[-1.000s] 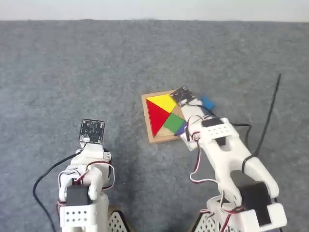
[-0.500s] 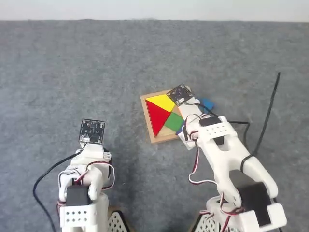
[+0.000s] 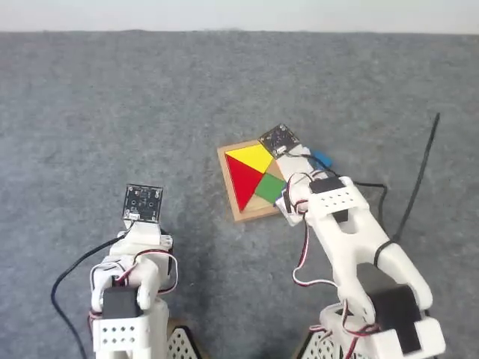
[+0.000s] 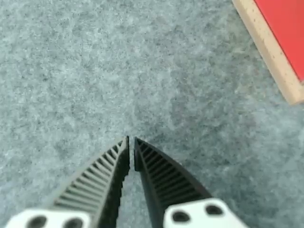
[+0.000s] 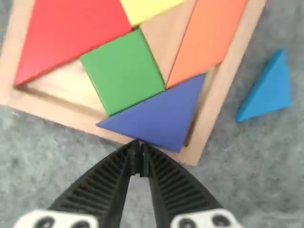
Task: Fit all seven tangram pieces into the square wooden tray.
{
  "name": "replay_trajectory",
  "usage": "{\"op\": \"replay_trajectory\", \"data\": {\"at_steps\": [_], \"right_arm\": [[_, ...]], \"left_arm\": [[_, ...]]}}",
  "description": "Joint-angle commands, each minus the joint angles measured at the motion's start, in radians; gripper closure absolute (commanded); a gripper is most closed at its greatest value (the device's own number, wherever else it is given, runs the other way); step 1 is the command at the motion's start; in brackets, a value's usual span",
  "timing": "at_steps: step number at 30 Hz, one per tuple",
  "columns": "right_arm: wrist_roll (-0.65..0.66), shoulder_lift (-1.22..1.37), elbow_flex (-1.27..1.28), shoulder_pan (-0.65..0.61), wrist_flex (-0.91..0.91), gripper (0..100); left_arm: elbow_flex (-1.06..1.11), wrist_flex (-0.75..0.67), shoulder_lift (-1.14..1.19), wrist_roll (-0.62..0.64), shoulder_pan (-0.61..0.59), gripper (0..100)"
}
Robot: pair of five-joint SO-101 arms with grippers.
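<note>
The square wooden tray (image 5: 228, 95) holds a red triangle (image 5: 71, 33), a yellow piece (image 5: 149, 8), a green square (image 5: 123, 71) and an orange piece (image 5: 209, 38). A dark blue triangle (image 5: 161, 116) lies tilted, with one edge over the tray's near rim. My right gripper (image 5: 140, 151) is shut, its tips touching that triangle's edge. A light blue triangle (image 5: 268, 90) lies on the carpet just outside the tray. From above, the right arm (image 3: 333, 202) covers the right side of the tray (image 3: 232, 206). My left gripper (image 4: 131, 142) is shut over bare carpet, holding nothing.
Grey carpet (image 3: 150, 97) covers the table. The left arm (image 3: 142, 203) stands at the lower left, well away from the tray. A corner of the tray (image 4: 270, 52) shows in the left wrist view. A black cable (image 3: 419, 172) runs along the right.
The right arm's wrist has shifted slightly over the tray's right side and now covers the dark blue triangle from above. The left arm has kept still.
</note>
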Motion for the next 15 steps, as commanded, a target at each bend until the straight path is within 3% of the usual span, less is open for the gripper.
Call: {"op": "replay_trajectory", "data": {"at_steps": [1,15], "right_arm": [[-0.006,-0.047,-0.058,0.004,0.001,99.1],[-0.006,0.091,-0.164,0.076,-0.070,99.1]], "left_arm": [[-0.012,0.003,-0.017,0.000,0.002,98],[-0.012,0.003,-0.017,0.000,0.002,98]]}}
